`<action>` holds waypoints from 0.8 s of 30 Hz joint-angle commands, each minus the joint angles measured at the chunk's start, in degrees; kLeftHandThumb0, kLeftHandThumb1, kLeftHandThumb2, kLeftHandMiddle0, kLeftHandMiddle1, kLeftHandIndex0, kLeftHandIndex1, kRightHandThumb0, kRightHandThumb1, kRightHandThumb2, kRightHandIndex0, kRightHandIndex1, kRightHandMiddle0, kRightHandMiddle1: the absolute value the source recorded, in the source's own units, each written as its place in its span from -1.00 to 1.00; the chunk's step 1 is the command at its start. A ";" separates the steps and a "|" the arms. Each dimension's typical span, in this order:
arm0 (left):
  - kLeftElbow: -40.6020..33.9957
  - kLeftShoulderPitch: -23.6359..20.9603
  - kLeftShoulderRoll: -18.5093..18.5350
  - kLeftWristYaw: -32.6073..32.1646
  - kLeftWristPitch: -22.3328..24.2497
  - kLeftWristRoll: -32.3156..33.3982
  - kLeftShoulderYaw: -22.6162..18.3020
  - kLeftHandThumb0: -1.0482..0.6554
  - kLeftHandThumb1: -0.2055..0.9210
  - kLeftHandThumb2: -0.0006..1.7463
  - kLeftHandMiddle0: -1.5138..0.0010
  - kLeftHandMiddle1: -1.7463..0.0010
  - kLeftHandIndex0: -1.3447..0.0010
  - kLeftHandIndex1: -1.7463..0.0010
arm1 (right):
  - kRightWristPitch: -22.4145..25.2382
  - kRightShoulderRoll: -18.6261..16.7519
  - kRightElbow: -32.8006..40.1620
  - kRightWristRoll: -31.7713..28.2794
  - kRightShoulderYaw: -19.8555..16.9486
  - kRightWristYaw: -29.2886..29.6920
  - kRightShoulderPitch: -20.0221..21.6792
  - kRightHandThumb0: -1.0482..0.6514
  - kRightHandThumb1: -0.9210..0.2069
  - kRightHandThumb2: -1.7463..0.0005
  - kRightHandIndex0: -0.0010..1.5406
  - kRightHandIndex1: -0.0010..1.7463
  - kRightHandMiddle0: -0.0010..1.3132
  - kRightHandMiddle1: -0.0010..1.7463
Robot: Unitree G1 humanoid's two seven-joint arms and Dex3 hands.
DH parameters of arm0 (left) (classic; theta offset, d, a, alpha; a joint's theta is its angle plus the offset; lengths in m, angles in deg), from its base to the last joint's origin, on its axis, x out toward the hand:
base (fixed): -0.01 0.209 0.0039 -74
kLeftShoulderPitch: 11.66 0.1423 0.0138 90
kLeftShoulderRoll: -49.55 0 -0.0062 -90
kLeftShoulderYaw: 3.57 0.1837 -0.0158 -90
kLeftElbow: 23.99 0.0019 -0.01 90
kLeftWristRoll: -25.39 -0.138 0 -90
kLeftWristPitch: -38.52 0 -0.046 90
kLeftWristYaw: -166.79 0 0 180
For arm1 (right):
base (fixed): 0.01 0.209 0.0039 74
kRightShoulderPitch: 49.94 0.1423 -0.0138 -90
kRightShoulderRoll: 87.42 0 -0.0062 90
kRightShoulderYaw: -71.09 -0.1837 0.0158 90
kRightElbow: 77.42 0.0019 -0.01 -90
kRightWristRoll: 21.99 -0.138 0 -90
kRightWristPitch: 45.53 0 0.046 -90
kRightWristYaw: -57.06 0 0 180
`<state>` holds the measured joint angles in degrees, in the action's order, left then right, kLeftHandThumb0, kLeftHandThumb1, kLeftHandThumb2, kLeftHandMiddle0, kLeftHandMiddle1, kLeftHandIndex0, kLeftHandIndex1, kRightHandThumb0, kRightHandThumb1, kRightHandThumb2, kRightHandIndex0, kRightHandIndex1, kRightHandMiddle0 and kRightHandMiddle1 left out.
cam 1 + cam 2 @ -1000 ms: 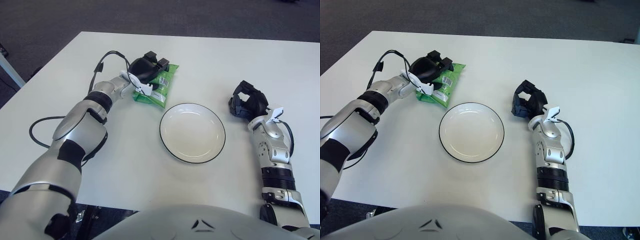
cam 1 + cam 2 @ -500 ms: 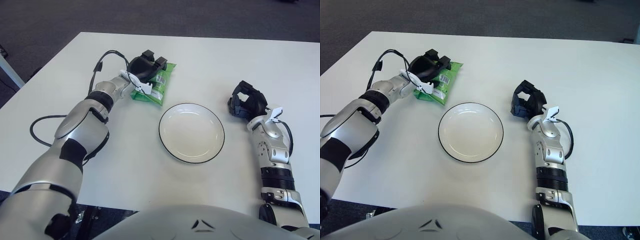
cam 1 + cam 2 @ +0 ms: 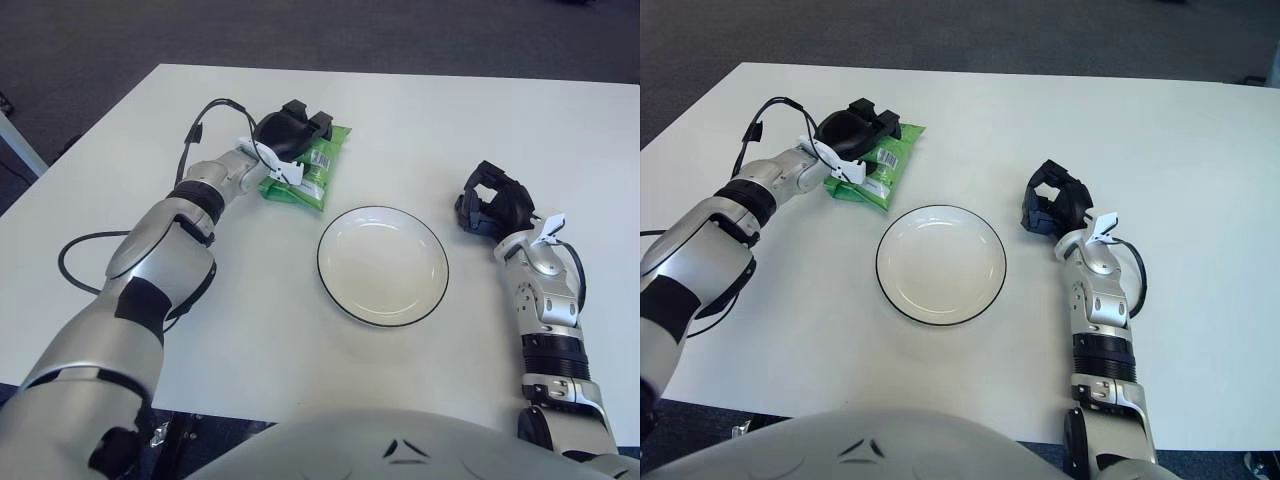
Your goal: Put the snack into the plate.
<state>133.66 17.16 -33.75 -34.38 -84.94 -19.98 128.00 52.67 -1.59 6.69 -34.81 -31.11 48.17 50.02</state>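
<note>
Up beyond the plate (image 3: pixel 383 266) and off to its left, the left hand (image 3: pixel 290 132) is down on the green snack packet (image 3: pixel 312 172), black fingers (image 3: pixel 322 124) draped over the packet's far end, looks like a grip closing on it, though whether the packet is off the worktop (image 3: pixel 420 120) I can't say. Snack sits just clear of the plate's upper-left rim, not touching it, long side angled toward the far edge of the worktop. Plate itself is white with a dark rim, nothing in it, sitting near the middle of the white worktop. Over to the plate's right, the right hand (image 3: pixel 491 201) shows fingers curled in, holding nothing, a clear gap between it and the rim. Black cable (image 3: pixel 208 112) loops up off the left wrist, to the left of the snack, and another loop (image 3: pixel 72 262) lies on the worktop well left of the plate
</note>
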 commanded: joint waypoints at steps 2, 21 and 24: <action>-1.30 4.75 0.71 5.15 1.02 0.40 -0.85 0.23 -0.81 0.98 -0.26 -0.82 -0.07 -1.00 | 1.50 -1.34 -2.65 -0.39 -0.10 0.13 -3.08 -0.34 0.10 -0.53 0.69 1.00 -0.05 1.00; -16.13 8.66 6.09 9.61 -10.28 12.01 -14.84 0.23 -0.64 0.88 -0.17 -0.86 0.06 -1.00 | 0.53 -1.03 -3.83 -0.69 -0.34 -0.88 -2.68 -0.34 0.08 -0.52 0.68 1.00 -0.05 1.00; -17.57 9.24 5.96 10.10 -10.52 12.87 -16.51 0.23 -0.66 0.89 -0.18 -0.85 0.05 -1.00 | 0.50 -1.08 -4.00 -0.74 -0.38 -0.85 -2.63 -0.33 0.08 -0.52 0.68 1.00 -0.06 1.00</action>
<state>117.89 25.39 -28.33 -25.01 -95.01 -8.51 113.44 51.51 -1.33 5.64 -35.15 -31.54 47.27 50.23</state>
